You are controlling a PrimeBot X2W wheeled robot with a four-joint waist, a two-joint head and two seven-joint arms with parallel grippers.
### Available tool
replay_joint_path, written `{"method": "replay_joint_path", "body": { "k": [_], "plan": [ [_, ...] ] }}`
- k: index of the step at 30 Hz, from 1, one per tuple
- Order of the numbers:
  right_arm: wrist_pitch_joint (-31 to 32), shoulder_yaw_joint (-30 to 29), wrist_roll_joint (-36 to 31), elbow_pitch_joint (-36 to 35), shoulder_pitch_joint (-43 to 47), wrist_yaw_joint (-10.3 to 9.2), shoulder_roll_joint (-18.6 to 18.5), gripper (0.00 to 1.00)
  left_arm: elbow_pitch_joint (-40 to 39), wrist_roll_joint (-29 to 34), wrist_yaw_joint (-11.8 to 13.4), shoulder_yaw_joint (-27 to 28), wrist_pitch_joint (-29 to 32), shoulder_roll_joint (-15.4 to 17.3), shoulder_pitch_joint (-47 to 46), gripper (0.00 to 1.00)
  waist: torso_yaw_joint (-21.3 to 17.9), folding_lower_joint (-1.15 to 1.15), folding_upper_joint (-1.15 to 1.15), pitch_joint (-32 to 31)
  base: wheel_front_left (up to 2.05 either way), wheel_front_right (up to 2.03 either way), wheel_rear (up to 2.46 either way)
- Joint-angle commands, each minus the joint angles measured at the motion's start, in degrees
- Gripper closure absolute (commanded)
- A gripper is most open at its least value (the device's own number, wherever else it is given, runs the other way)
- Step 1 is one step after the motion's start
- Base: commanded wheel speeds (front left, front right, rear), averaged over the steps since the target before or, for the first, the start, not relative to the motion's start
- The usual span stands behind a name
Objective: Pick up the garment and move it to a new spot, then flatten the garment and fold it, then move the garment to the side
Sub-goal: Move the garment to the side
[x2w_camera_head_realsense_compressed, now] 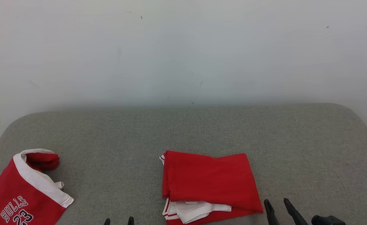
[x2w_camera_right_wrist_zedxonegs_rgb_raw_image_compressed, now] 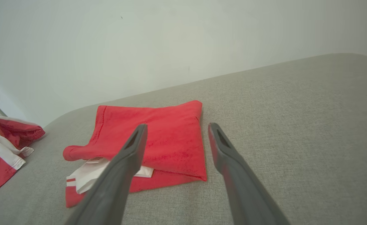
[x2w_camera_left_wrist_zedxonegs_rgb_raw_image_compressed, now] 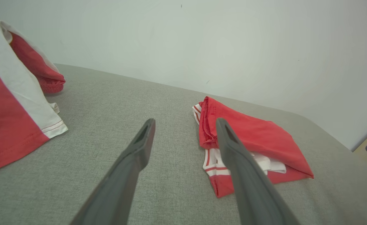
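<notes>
The left gripper is seen in the head view at the bottom edge by its two dark fingertips, which are held apart with nothing between them. The right gripper is found at the lower right, its long dark fingers likewise spread and empty, just beside the near right corner of the folded red garment with white, red-striped trim. That garment is laid near the middle of the front edge of the grey woven fabric surface, which is backed by a plain white wall. A red jersey with a white band and the lettering "BULLS 23" is laid at the near left, well apart from the folded garment. In the left wrist view, the left gripper's fingers are shown wide open above the grey surface, and the folded garment is partly covered by the finger on that view's right, with the jersey at the left edge. In the right wrist view, the right gripper's fingers are shown released and empty, the folded garment being seen behind and between them; it is not touched.
</notes>
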Motion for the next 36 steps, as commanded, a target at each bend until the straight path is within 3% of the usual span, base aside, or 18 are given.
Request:
{"method": "replay_joint_path", "body": {
  "k": [1,6,12,22,34,35,36],
  "plan": [
    [0.15,0.96,0.97,1.31,-1.55,-0.14,-0.59,0.00,0.33,0.78,-0.40,0.02,-0.29,-0.11,0.39,0.00,0.21,0.00,0.00,0.24,0.00,0.00,0.00],
    [4.23,4.41,10.45,7.84,-7.64,-0.14,-1.82,0.00,0.82,1.62,-0.99,-0.55,-0.28,-0.17,-0.52,0.00,1.24,0.00,0.00,1.47,0.00,0.00,0.00],
    [11.57,7.76,23.10,11.90,-15.35,-0.14,-5.81,0.00,1.41,1.94,-1.97,-1.74,-0.24,0.13,-1.72,0.00,3.46,0.00,0.00,3.77,0.00,0.00,0.00],
    [20.37,8.03,39.15,19.79,-25.48,-0.14,-10.78,0.00,2.07,2.34,-3.51,-3.37,0.01,0.39,-4.78,0.00,7.60,0.00,0.00,9.22,0.00,0.00,0.00],
    [22.64,11.47,42.12,26.46,-31.70,-0.14,-10.74,0.00,2.76,2.27,-4.84,-3.67,-0.23,-0.36,-7.74,0.00,9.48,0.00,0.00,12.97,0.00,0.00,0.00],
    [22.97,11.95,42.23,26.98,-32.00,-0.14,-10.64,0.06,2.80,2.24,-4.90,-3.61,-0.24,-0.40,-7.94,0.00,9.55,0.00,0.00,13.11,0.00,0.00,0.00],
    [22.98,12.43,42.12,27.44,-32.29,-0.14,-10.68,0.24,2.86,2.22,-4.84,-3.53,-0.26,-0.45,-8.18,0.00,9.60,0.00,0.00,13.22,0.00,0.00,0.00]
  ]
}}
